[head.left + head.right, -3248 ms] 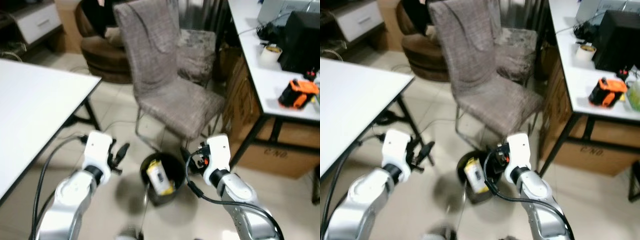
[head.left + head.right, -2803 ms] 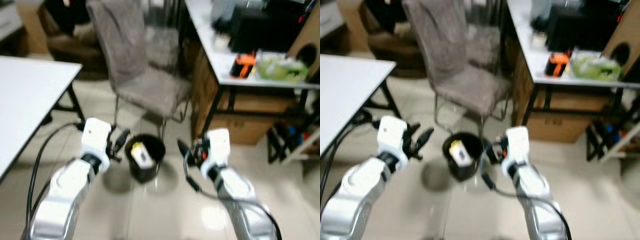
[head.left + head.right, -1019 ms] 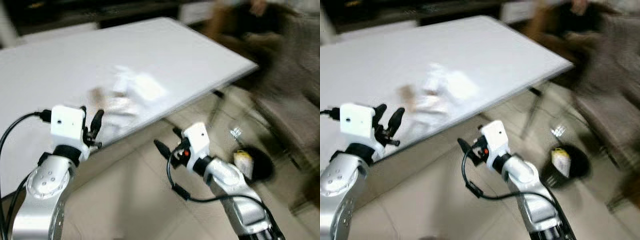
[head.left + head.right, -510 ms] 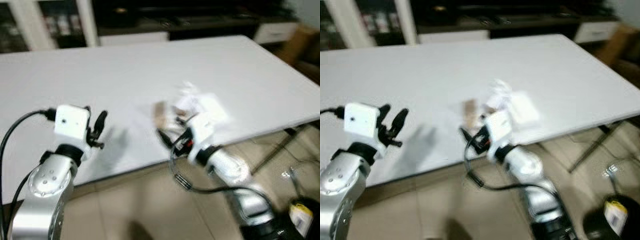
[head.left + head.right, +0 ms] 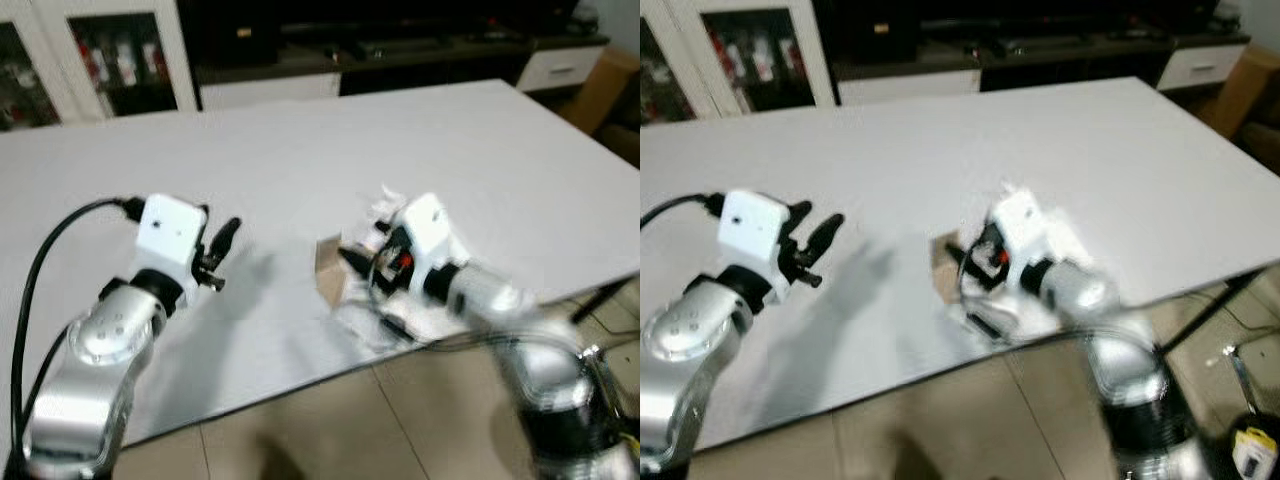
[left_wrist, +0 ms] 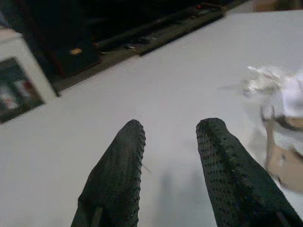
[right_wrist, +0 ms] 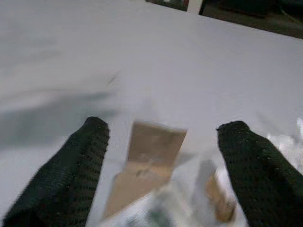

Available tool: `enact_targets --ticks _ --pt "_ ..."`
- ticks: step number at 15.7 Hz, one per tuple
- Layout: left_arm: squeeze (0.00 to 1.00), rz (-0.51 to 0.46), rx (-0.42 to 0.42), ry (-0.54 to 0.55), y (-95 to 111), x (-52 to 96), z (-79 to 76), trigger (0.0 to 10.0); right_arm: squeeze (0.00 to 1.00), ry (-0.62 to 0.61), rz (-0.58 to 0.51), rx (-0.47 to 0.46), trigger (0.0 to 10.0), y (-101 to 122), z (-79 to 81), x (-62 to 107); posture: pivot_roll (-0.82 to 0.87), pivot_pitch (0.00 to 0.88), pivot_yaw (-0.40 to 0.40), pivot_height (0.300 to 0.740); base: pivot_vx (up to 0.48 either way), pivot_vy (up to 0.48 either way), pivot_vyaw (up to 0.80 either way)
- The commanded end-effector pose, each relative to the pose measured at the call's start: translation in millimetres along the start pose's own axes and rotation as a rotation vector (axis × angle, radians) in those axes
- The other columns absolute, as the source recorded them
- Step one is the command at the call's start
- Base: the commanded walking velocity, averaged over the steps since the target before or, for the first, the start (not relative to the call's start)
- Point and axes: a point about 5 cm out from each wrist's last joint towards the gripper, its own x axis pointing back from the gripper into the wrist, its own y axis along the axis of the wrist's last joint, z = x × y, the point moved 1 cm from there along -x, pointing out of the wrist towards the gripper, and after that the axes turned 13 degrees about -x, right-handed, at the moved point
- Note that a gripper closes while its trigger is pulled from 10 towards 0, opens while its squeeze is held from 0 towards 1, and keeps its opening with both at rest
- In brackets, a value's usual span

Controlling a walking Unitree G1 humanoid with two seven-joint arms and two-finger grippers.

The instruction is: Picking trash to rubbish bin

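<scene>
A small trash pile lies near the white table's [image 5: 300,140] front edge: a brown cardboard scrap [image 5: 328,272] and crumpled white wrapping [image 5: 392,205]. My right gripper [image 5: 358,264] hovers low over this pile, open. In the right wrist view its fingers [image 7: 85,156] stand wide apart with the cardboard scrap [image 7: 154,144] between and just beyond them, and white wrapping [image 7: 289,142] off to one side. My left gripper [image 5: 224,238] is open and empty over bare tabletop, left of the pile; the left wrist view shows its fingers [image 6: 120,161] apart.
The black bin sits on the tiled floor at the lower right, with a yellow-and-white packet [image 5: 1253,446] in it. A table leg [image 5: 600,300] runs down at the right. Dark cabinets and a white drawer unit [image 5: 560,65] stand behind the table.
The view has swung a little further onto the table. My right gripper has moved higher over the trash pile. The left arm sits slightly higher.
</scene>
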Motion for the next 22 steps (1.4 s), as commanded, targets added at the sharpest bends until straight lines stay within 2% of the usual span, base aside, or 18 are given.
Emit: enact_targets --ticks 1,2,4,6,10,14,15,16,17,19,22 --pt "0.00 0.009 0.020 -0.070 -3.3 -1.0 -5.3 10.0 1.00 0.009 0.038 -0.016 10.0 -1.3 -3.1 1.7 0.01 0.057 -0.026 0.740 0.000 0.000 0.00" --pt "0.00 -0.001 0.025 -0.151 -1.0 -0.3 -9.8 10.0 1.00 0.014 0.096 -0.040 10.0 -1.1 -10.3 4.3 0.00 0.056 -0.027 0.740 0.000 0.000 0.00" --pt "0.00 -0.023 0.020 -0.311 4.9 4.3 -15.9 10.0 1.00 0.081 0.248 -0.021 10.0 -5.5 -17.9 13.9 -0.01 0.049 -0.029 0.740 0.000 0.000 0.00" --pt "0.00 -0.027 0.003 -0.399 6.5 7.7 -17.8 10.0 1.00 0.083 0.324 0.003 10.0 -9.4 -26.0 20.4 -0.01 0.044 -0.029 0.740 0.000 0.000 0.00" --pt "0.00 -0.028 0.009 -0.441 6.5 8.3 -22.9 10.0 1.00 0.094 0.421 0.014 10.0 -17.2 -30.2 27.8 -0.02 0.033 -0.039 0.740 0.000 0.000 0.00" --pt "0.00 -0.050 0.030 -0.496 10.4 10.0 -31.5 10.0 1.00 0.055 0.460 0.062 10.0 -26.3 -35.7 24.4 -0.01 0.026 -0.042 0.740 0.000 0.000 0.00" --pt "0.00 -0.057 0.041 -0.560 11.4 13.5 -38.0 10.0 1.00 0.003 0.468 0.128 10.0 -30.9 -40.7 19.7 -0.01 0.025 -0.042 0.740 0.000 0.000 0.00" --pt "0.00 -0.057 0.046 -0.607 11.3 17.0 -42.6 10.0 0.73 -0.026 0.476 0.160 10.0 -34.5 -43.2 17.4 -0.01 0.026 -0.044 0.740 0.000 0.000 0.00" --pt "0.00 -0.057 0.048 -0.614 11.4 17.8 -43.4 10.0 0.00 -0.025 0.478 0.161 10.0 -35.5 -42.9 16.9 -0.01 0.025 -0.045 0.740 0.000 0.000 0.00" --pt "0.00 -0.050 0.049 -0.623 10.7 19.2 -44.8 10.0 0.00 -0.031 0.474 0.157 10.0 -38.4 -41.5 13.9 -0.01 0.028 -0.046 0.740 0.000 0.000 0.00" --pt "0.00 -0.046 0.047 -0.637 11.0 20.8 -45.4 10.0 0.00 -0.004 0.522 0.127 10.0 -54.7 -38.2 12.5 -0.01 0.028 -0.049 0.740 0.000 0.000 0.00"
